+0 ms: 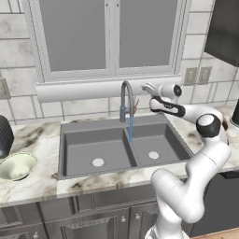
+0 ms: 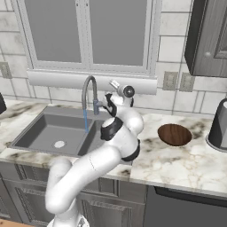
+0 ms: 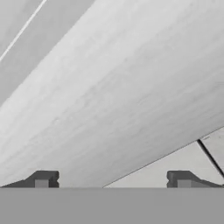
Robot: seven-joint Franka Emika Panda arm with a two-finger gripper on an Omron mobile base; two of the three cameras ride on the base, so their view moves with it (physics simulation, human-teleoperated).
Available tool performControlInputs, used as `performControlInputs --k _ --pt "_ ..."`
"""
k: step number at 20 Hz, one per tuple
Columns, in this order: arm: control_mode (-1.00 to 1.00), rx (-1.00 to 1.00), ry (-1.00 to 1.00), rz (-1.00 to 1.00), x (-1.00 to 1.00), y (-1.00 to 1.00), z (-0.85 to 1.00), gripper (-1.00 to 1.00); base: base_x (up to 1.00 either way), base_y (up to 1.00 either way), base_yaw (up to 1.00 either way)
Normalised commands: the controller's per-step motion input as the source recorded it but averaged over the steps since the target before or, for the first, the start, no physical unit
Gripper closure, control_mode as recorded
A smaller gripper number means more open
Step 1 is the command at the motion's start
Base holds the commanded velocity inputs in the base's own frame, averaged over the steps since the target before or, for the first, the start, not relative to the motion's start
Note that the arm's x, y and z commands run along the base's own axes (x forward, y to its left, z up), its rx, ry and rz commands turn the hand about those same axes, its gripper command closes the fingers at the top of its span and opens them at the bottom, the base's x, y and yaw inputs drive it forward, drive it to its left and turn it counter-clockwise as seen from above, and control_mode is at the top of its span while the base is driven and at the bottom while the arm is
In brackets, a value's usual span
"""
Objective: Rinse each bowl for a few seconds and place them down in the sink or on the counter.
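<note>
The pale cream-green, deeper round bowl sits upright on the glossy white marble counter to the left of the wide matte grey double-basin sink, well apart from its rim and just in front of a black ribbed object at the picture's left edge. The dark reddish-brown, shallow wide bowl rests on the same counter on the far side of the sink, to its right, near a dark grey rounded appliance. Both basins hold nothing but their round drains.

A thin blue stream of water runs from the tall curved grey faucet down onto the divider region between the basins.

The two-finger gripper is raised behind and to the right of the faucet's arch, close to the white window sill and above the sink's back edge. In the hand view its two dark fingertips stand far apart at the bottom corners, with nothing between them: the jaws are spread wide and hold nothing. Ahead of them lies a pale grey streaked surface and a patch of tiled wall. The gripper touches neither bowl nor, as far as can be told, the faucet.
</note>
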Motion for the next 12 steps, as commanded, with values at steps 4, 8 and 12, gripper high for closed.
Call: performControlInputs --k 4,8,12 --pt "-1.0 0.03 0.16 -0.07 -0.35 -0.31 0.57 -1.0 0.0 0.0 0.0" --pt "-1.0 0.02 0.22 -0.11 -0.45 -0.32 0.38 -1.0 0.0 0.0 0.0" --pt "-1.0 0.02 0.32 -0.14 -0.36 -0.35 0.23 -1.0 0.0 0.0 0.0"
